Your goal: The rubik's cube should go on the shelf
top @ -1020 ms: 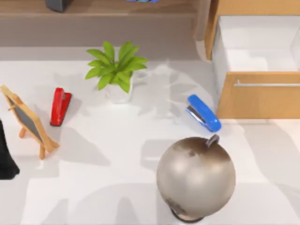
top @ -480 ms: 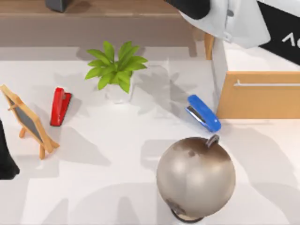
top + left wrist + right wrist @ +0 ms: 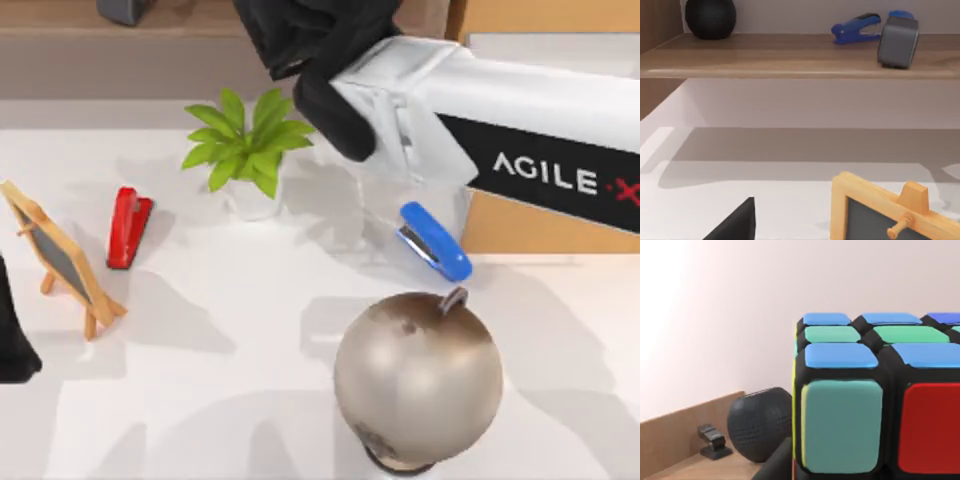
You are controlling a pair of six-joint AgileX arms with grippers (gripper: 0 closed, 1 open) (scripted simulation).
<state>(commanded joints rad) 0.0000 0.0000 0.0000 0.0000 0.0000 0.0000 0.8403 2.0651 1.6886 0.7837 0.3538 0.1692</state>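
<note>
The rubik's cube sits right in front of the right wrist camera, showing blue, green, teal and red squares in a black grid. My right gripper is shut on it and covers it in the top view. It hangs at the back of the table beside the plant, over the front edge of the brown shelf. The shelf board also runs across the left wrist view, and its wood lies below the cube. My left gripper is parked at the table's left edge.
On the table are a potted plant, a red stapler, a blue stapler, a globe and a small easel chalkboard. An open drawer cabinet stands at the right. The shelf holds a round black speaker, a blue stapler and a grey box.
My right arm has swung in from the top right corner and moved left. Its gripper now hangs over the back of the table by the plant. Nothing on the table has moved.
</note>
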